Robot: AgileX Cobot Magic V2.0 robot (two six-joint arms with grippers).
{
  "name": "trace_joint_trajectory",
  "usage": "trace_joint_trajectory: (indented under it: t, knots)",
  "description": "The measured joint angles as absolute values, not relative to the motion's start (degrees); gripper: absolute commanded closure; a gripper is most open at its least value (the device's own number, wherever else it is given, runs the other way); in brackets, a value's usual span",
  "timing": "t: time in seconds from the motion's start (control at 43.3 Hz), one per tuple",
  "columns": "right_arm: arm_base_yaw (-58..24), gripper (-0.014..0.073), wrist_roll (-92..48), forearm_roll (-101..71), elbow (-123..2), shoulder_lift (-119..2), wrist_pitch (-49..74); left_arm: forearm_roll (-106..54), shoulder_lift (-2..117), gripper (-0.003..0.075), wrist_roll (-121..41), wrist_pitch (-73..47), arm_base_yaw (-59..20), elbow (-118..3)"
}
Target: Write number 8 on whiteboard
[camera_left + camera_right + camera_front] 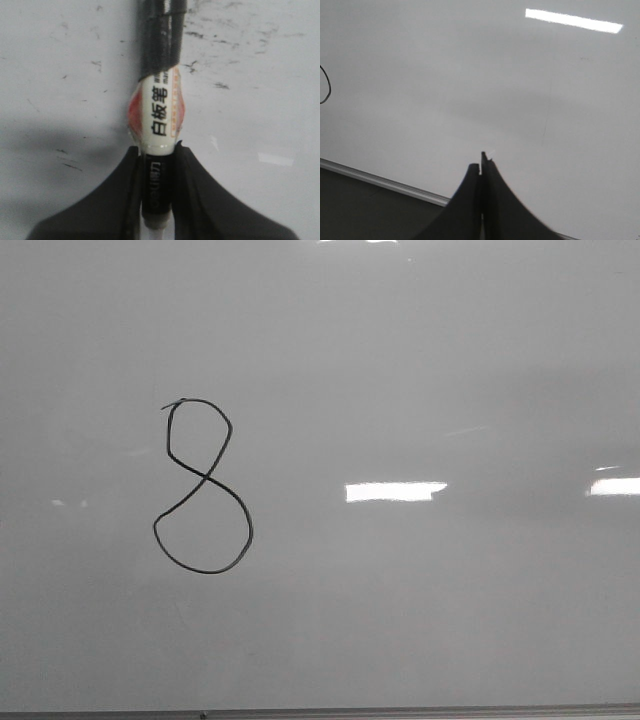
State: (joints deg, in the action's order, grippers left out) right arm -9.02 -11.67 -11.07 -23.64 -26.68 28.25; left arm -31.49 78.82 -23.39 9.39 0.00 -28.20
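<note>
A thin black number 8 [203, 485] is drawn left of centre on the whiteboard [420, 370], which fills the front view. No gripper shows in that view. In the left wrist view my left gripper [158, 152] is shut on a whiteboard marker [158, 117] with a white label, Chinese characters and a black-wrapped far end, over a pale scuffed surface [260, 65]. In the right wrist view my right gripper [481, 164] is shut and empty, over the whiteboard [470, 75] near its grey frame edge [380, 182]. A curve of the 8 [325, 85] shows at that view's left edge.
Bright white light reflections [395, 491] lie on the board right of the 8. The board's thin grey frame [400, 710] runs along the bottom of the front view. A dark surface [365, 212] lies beyond the frame in the right wrist view.
</note>
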Motion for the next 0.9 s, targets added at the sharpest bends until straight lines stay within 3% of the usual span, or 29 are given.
trace_joint_trajectory:
  t: [0.092,0.346,0.693,0.901]
  knots:
    - [-9.02,0.0663,-11.67,-11.07,-23.64,-26.68,27.99,-31.49,80.41,0.0721,-23.39,9.9,-0.02,-28.55]
    - [-9.02,0.0663,-11.55,-11.14,-23.64,-26.68,27.89,-31.49,84.02,0.0525,-23.39,10.7,0.0,-29.0]
    - [-9.02,0.0663,-11.55,-11.14,-23.64,-26.68,27.86,-31.49,84.46,0.051,-23.39,10.62,0.0,-29.0]
    - [-9.02,0.0663,-11.44,-11.14,-23.64,-26.68,27.76,-31.49,84.46,0.0343,-23.39,10.99,-0.02,-29.0]
